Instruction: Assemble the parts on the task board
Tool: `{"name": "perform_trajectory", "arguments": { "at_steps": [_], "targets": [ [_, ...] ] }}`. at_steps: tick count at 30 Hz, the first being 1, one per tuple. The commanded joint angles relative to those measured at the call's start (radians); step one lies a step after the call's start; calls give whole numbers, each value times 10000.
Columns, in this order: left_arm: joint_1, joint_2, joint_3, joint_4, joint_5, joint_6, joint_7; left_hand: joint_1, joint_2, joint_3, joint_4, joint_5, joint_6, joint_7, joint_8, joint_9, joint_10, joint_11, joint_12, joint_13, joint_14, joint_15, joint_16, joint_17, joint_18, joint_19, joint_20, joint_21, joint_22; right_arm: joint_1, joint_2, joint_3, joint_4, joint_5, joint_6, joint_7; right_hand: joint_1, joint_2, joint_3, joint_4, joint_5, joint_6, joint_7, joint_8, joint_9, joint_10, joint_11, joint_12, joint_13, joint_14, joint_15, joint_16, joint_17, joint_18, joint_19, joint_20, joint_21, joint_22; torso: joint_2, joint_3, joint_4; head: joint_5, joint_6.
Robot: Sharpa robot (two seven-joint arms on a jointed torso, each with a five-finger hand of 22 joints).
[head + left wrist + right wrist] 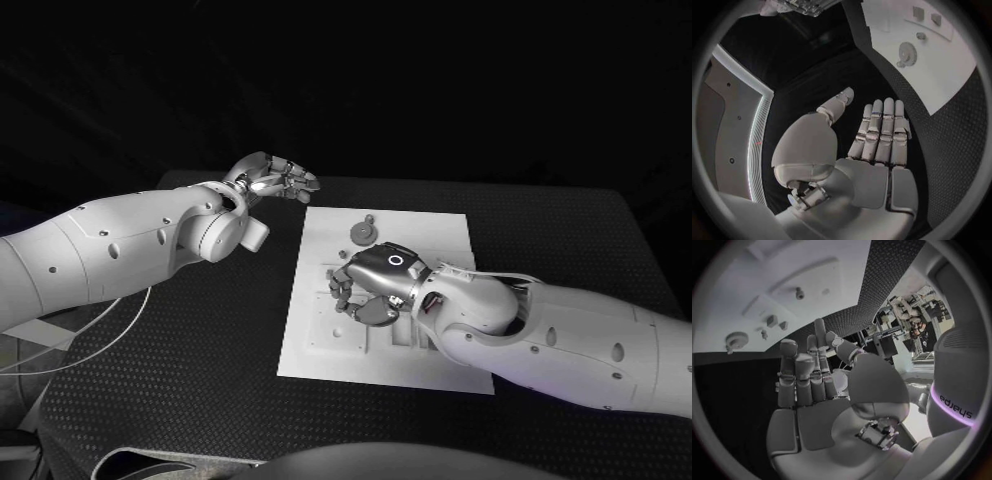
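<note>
Task board (pixel 433 235): a white plate lying flat in the middle of the black bench (pixel 577 240), the landmark for everything below.
Gear part (pixel 366 232): a small grey toothed disc lying on the task board near its far edge; the left wrist view shows it (pixel 907 51) flat on the white plate.
Other parts: small grey pieces (pixel 772 320) set on the board's surface, apart from the gear; a round peg (pixel 799 292) stands further along the plate.
Left robot hand (pixel 278 178): raised over the bench just beyond the task board's far left corner, clear of the plate; the left wrist view shows the fingers (pixel 879 125) straight, side by side, thumb held apart, nothing in them.
Right robot hand (pixel 372 285): over the middle of the task board, palm down, close above the plate; fingers (pixel 798 375) curled closed, most likely holding a part.
</note>
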Motion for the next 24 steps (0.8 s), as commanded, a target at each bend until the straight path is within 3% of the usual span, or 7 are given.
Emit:
{"name": "perform_trajectory", "arguments": {
  "at_steps": [1, 8, 16, 24],
  "targets": [
    [15, 66, 5, 24, 49, 96, 114, 13, -71, -17, 21, -50, -49, -19, 60, -17, -72, -8, -11, -14, -70, 18, -49, 18, -78, -85, 0, 57, -18, -144, 194, -51, -178, -149, 367, 152, 54, 44, 57, -12, 50, 40, 4, 3, 86, 94, -31, 26, -10, 2, -92, -62, -16, 463, -26, -75, 13, 112, 8, -27, 28, 38, -27],
    [16, 153, 5, 12, 49, 120, 99, 12, -70, -19, 22, -50, -50, -19, 61, -18, -74, -7, -10, -15, -70, 19, -54, 26, -78, -86, 1, 58, -20, -480, 625, -240, -698, -501, 534, 130, 55, 61, 62, -23, 50, 31, 6, -6, 85, 89, -29, 15, -14, 0, -90, -72, -16, 463, -29, -74, 3, 109, 4, -16, 16, 236, -127],
    [16, 152, 5, 15, 49, 125, 98, 12, -69, -21, 23, -50, -52, -18, 61, -19, -78, -6, -10, -18, -72, 20, -62, 37, -77, -88, 2, 58, -25, -675, 867, -307, -939, -695, 547, 151, 57, 67, 64, -32, 49, 32, 6, -7, 85, 92, -29, 12, -15, 0, -90, -76, -14, 463, -31, -74, -1, 109, 5, -12, 1, 387, -254],
    [17, 133, 5, 18, 49, 127, 95, 12, -67, -23, 25, -49, -54, -17, 62, -21, -80, -5, -9, -20, -73, 21, -70, 50, -77, -89, 3, 59, -29, -692, 869, -310, -1028, -728, 555, 42, 52, 71, 61, -37, 49, 36, 6, -8, 86, 99, -30, 10, -15, 1, -91, -79, -11, 463, -31, -74, -5, 109, 0, -8, -8, 437, -270]
  ]
}}
